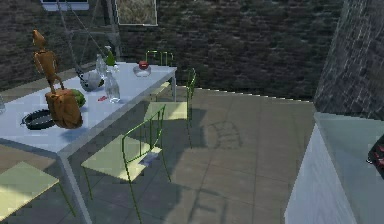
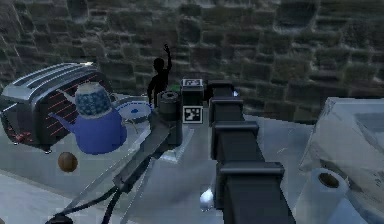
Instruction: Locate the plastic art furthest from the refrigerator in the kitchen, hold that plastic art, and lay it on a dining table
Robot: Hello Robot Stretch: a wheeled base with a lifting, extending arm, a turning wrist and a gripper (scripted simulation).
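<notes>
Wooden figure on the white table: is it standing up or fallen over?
Standing up. The wooden figure rises tall above the white table, with its head at the top.

Count, forward view: green wire-framed chairs with pale seats (image 1: 120,158): 4. White rectangular table (image 1: 95,116): 1. Jointed wooden mannequin figure (image 1: 45,65): 1. Clear glass bottles (image 1: 112,88): 2. Framed wall picture (image 1: 135,10): 1.

Arm side view: chrome slot toaster (image 2: 40,100): 1. Round blue teapot (image 2: 95,125): 1. Small black raised-arm figurine (image 2: 161,75): 1. White paper-towel roll (image 2: 325,192): 1.
</notes>
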